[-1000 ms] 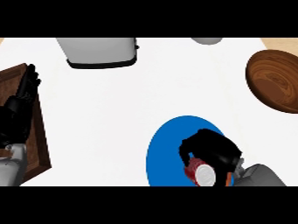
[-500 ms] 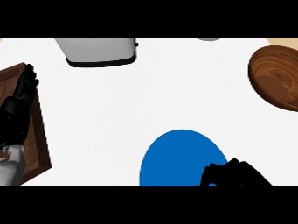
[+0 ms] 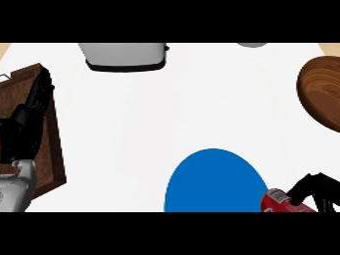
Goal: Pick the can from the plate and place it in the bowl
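Nearby, right hand (image 3: 321, 191) grips can (image 3: 280, 201) beside plate (image 3: 215, 182).

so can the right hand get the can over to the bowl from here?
Probably yes: the right hand is curled on the can, off the blue plate, and only bare white counter lies toward the wooden bowl.

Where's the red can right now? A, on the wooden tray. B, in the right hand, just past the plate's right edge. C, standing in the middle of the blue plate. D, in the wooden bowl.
B: the red can sits under the curled right hand, beside the blue plate.
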Action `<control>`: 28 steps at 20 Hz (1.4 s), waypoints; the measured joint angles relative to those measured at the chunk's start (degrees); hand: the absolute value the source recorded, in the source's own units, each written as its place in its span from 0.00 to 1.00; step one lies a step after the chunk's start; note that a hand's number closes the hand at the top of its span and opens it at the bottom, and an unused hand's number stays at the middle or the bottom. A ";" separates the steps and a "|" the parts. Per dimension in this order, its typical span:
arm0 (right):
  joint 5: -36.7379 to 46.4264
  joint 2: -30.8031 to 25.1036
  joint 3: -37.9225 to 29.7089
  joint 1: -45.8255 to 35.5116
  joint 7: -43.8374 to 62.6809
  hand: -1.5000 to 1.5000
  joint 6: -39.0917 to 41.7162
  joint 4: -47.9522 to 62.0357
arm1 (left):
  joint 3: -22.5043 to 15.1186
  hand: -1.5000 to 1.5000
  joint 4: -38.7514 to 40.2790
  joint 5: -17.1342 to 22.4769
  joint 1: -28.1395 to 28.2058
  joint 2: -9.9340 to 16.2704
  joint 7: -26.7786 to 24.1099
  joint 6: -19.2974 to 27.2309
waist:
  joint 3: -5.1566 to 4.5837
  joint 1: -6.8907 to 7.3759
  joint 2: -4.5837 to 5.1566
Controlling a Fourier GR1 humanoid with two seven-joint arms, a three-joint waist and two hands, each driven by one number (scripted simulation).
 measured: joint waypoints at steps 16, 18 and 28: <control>-13.93 -8.77 -27.58 -27.81 -11.51 1.00 -3.09 38.69 | 0.09 0.50 0.50 -1.67 -1.84 -1.78 -0.05 -1.18 | 0.07 1.88 0.41; -11.73 -10.36 -28.52 -31.32 -15.13 1.00 -5.55 45.71 | 0.32 0.50 1.40 -1.52 -1.86 -1.94 -0.99 -1.55 | 0.08 2.13 0.51; 1.60 -17.86 -29.36 -44.75 -32.21 1.00 -21.00 79.86 | -0.77 0.50 1.48 -2.81 -3.37 -3.31 -0.22 -1.54 | 0.18 3.45 0.92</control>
